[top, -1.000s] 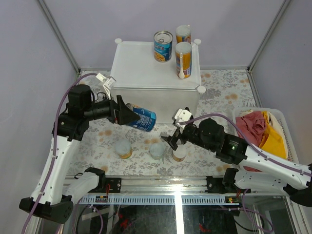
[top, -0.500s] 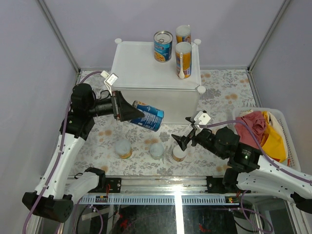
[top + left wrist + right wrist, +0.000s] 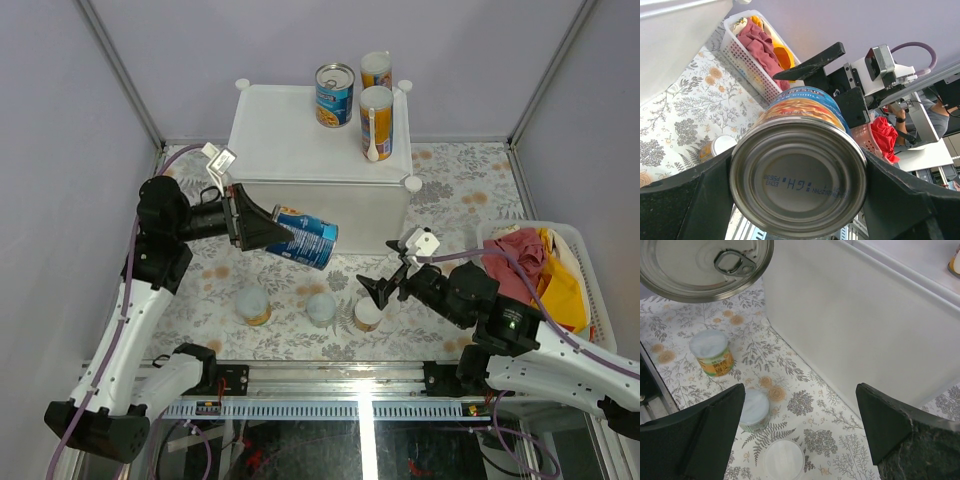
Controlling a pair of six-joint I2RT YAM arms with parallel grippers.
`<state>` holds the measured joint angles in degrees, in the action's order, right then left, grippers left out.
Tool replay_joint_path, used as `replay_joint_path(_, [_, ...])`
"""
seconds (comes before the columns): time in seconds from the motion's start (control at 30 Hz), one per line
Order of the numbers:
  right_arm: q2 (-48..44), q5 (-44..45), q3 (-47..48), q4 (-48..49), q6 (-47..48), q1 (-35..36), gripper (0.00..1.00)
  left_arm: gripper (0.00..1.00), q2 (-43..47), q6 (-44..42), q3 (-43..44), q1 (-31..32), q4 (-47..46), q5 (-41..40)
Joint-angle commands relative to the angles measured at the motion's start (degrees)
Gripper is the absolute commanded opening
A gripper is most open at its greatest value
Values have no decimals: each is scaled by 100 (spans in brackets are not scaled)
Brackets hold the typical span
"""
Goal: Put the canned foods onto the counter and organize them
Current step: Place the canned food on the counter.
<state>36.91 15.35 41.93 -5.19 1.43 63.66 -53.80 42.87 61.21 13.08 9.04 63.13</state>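
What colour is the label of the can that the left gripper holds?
The can is labelled mostly blue; the top external view shows it best.

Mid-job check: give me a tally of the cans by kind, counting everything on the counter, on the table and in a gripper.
Blue-labelled tins: 2 (one on the counter, one in the left gripper)
Tall orange cans: 2 (both on the counter)
Short pale-topped cans: 3 (all on the table)
Total: 7
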Motion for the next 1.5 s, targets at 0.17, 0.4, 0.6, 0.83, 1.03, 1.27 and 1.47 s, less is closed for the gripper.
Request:
replay_joint_path(0.17, [-49, -484, 539, 357, -447, 35, 99, 0, 431, 1401, -414, 36, -2241, -60])
replay_joint_path(0.4, [149, -498, 1004, 808, -1194, 33, 99, 0, 713, 2279, -1124, 133, -3771, -1221])
replay_joint_path(0.6, [671, -53, 1704, 1049, -2099, 41, 99, 0, 750, 2327, -1410, 240, -4274, -2435])
replay_joint_path(0.83, [1066, 201, 2067, 1610, -3254, 33, 99, 0, 728, 2488, -1670, 281, -4958, -3405])
replay_joint_path(1.03, [1565, 294, 2475, 1916, -4049, 25, 99, 0, 561, 2798, -1737, 333, -5684, -3782])
replay_joint_path(1.27, [2102, 544, 2744, 2344, -5089, -157, 99, 0, 484, 3105, -1911, 362, -6561, -4257])
replay_joint_path(1.47, [2615, 189, 2798, 2648, -6063, -582, 100, 0, 286, 3432, -1966, 379, -7284, -4437])
